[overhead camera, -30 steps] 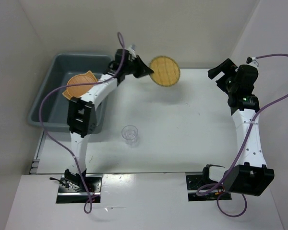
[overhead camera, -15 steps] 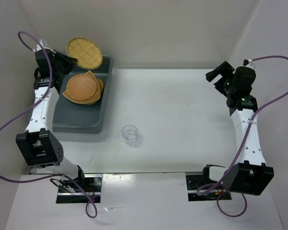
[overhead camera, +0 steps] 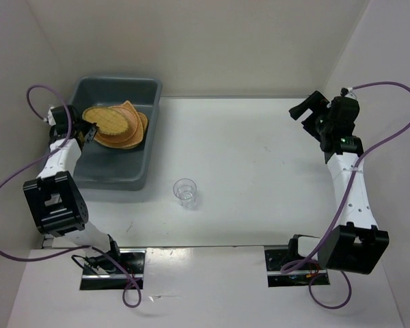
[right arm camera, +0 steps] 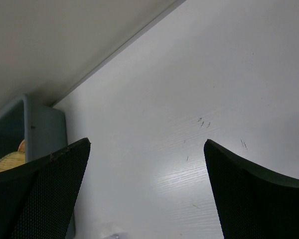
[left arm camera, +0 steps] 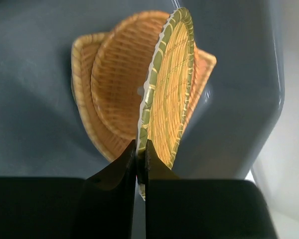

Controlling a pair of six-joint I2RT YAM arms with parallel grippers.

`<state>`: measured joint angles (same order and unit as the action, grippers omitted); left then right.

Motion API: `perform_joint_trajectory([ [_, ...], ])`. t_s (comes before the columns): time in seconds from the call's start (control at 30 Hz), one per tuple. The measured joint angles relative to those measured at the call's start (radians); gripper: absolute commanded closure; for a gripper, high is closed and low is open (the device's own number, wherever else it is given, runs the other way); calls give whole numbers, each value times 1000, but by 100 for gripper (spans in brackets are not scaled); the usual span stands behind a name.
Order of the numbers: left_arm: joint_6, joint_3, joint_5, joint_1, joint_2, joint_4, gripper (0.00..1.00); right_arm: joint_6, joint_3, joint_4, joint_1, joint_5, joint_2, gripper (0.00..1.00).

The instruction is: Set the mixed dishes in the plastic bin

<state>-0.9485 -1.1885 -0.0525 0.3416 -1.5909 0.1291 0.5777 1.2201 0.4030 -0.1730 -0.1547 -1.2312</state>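
Observation:
The grey plastic bin (overhead camera: 147,130) stands at the back left of the table. A stack of orange woven trays (overhead camera: 133,130) lies in it; the stack also shows in the left wrist view (left arm camera: 109,94). My left gripper (overhead camera: 89,130) is at the bin's left wall, shut on the rim of a yellower round tray (overhead camera: 108,119), held over the stack; in the left wrist view the tray (left arm camera: 172,94) stands on edge between the jaws (left arm camera: 141,157). The clear plastic cup (overhead camera: 185,191) stands upright on the table. My right gripper (overhead camera: 304,109) is open and empty at the back right.
White walls close in the table at the back and both sides. The bin's corner (right arm camera: 42,129) shows at the left of the right wrist view, beyond the bare white tabletop (right arm camera: 189,124).
My left arm has swung the yellower round tray from mid-table over the bin's back rim and then down over the stacked trays. The right arm has barely moved.

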Motion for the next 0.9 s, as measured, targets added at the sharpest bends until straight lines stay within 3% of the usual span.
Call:
perform_joint_trajectory([
  [0.4,-85,2,-32,-2,-168,-160,98,-4,-3,-1,0,-10,-33,0],
  [0.6,-128,16,-51,-2,-190,-194,58,-8,-3,-2,0,-10,-53,0],
  [0.9,-127,16,-6,-2,-190,-173,47,-19,-3,-3,0,-10,-93,0],
])
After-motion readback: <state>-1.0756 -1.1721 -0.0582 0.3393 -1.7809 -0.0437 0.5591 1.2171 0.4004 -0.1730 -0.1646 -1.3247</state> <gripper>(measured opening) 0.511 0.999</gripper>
